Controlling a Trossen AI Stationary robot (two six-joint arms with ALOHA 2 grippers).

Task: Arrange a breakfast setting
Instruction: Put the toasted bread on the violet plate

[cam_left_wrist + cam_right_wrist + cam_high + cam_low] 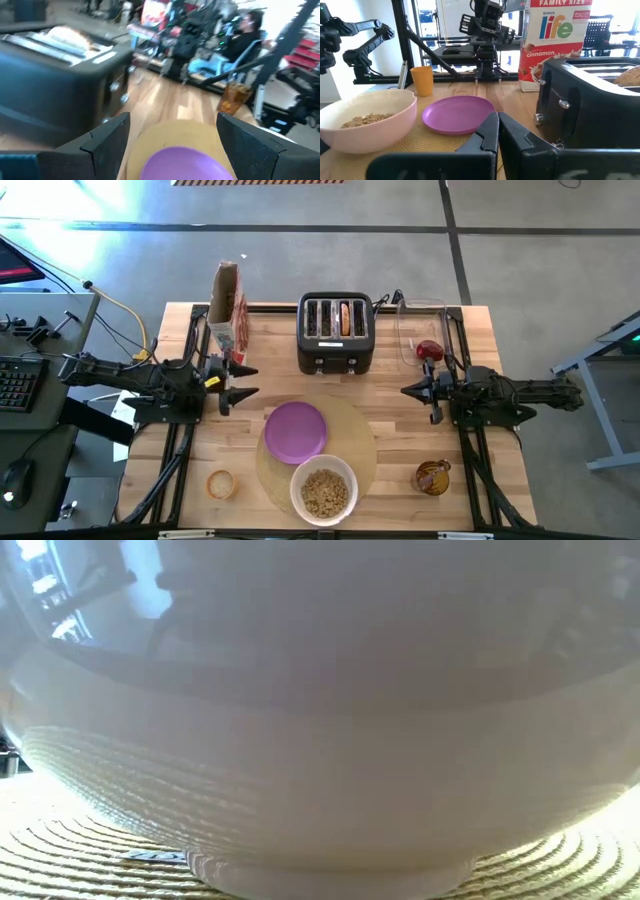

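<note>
A round tan mat (355,442) lies at the table's near middle. On it rest a small purple plate (295,430) and a white bowl (323,488) of tan cereal (325,492). The bowl's foot stands on the mat (60,850). An amber glass cup (433,477) stands at the near right. A bagel (345,318) sticks up from a slot of the black toaster (336,345). A red fruit (430,350) lies in a clear tray (420,320). My left gripper (243,381) is open and empty, left of the plate. My right gripper (407,390) is shut and empty, right of the mat. No spoon shows plainly.
A cereal box (225,305) stands at the far left, and a small yellow cup (220,483) at the near left. The bowl (320,740) fills the low view. A person (250,30) sits in the room beyond the table. Bare wood lies between toaster and mat.
</note>
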